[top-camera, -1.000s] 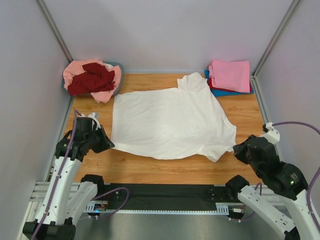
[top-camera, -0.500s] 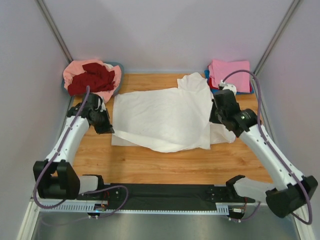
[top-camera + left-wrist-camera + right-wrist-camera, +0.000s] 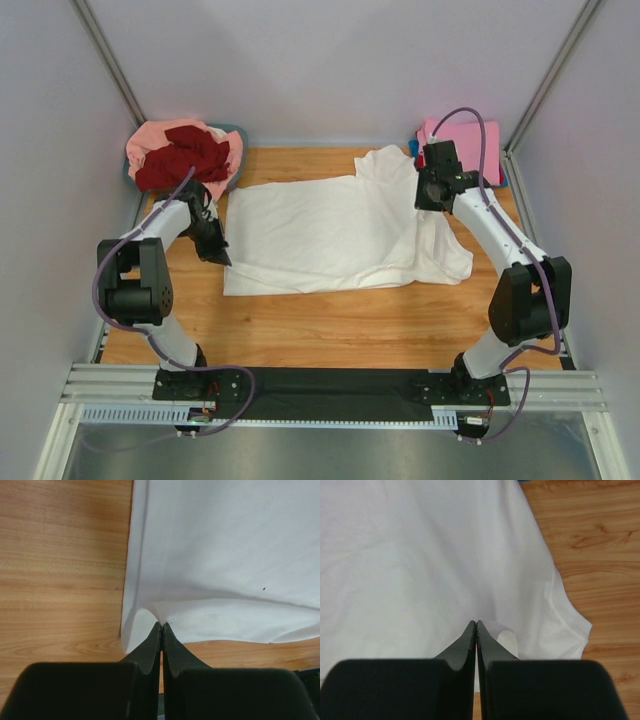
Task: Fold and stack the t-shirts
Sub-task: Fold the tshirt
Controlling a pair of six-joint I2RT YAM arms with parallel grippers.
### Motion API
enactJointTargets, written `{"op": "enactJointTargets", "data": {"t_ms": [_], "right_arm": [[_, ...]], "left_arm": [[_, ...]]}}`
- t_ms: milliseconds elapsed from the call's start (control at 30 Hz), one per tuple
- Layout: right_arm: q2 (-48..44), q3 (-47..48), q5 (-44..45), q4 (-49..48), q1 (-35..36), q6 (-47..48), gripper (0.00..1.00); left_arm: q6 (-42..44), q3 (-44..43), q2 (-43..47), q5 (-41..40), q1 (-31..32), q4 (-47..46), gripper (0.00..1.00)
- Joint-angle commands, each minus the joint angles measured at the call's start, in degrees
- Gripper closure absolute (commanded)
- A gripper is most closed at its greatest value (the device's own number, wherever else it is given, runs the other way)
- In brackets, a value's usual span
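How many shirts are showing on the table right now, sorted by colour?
Off-white shirt: 1
Salmon-pink shirt: 1
Dark red shirt: 1
Bright pink shirt: 1
Red shirt: 1
Blue shirt: 1
Total: 6 showing. The right arm covers part of the far-right stack, so it may hold more.

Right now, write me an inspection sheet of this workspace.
Surface: wooden table, flat.
Job's things: white t-shirt mid-table, partly folded; pink-topped folded stack far right; salmon and dark red shirts heaped in tub far left.
Clutter: nothing seen.
Grippers: left tool and right tool both shut on the white t-shirt.
Cables: purple cables loop off both arms.
Surroundings: grey walls on three sides.
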State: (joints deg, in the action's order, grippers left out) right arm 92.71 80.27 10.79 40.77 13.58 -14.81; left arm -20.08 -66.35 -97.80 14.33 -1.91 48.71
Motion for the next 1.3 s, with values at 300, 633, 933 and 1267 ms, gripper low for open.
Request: {"op": "enactJointTargets", "data": {"t_ms": [300, 633, 933, 1267], "right_arm": [[7.3, 9.6, -2.9, -2.1, -6.0, 4.3, 1.0], [17.9, 15.4, -3.0, 0.8, -8.0, 3.9, 0.98], [19.5, 18.5, 2.6, 6.1, -13.0, -2.0, 0.22], [-13.3, -21.5, -15.9, -8.8, -20.2, -16.3, 0.21]], "left_arm": [[2.1, -4.1, -3.6, 0.4, -0.2, -0.4, 1.0], [2.2, -7.7, -5.0, -2.8, -0.3, 1.5, 1.0], [-0.7, -3.5, 13.2, -22.2, 7.2, -0.5, 0.0], [-17.9, 23.9, 36.7, -11.9, 8.8, -13.5, 0.0]]}}
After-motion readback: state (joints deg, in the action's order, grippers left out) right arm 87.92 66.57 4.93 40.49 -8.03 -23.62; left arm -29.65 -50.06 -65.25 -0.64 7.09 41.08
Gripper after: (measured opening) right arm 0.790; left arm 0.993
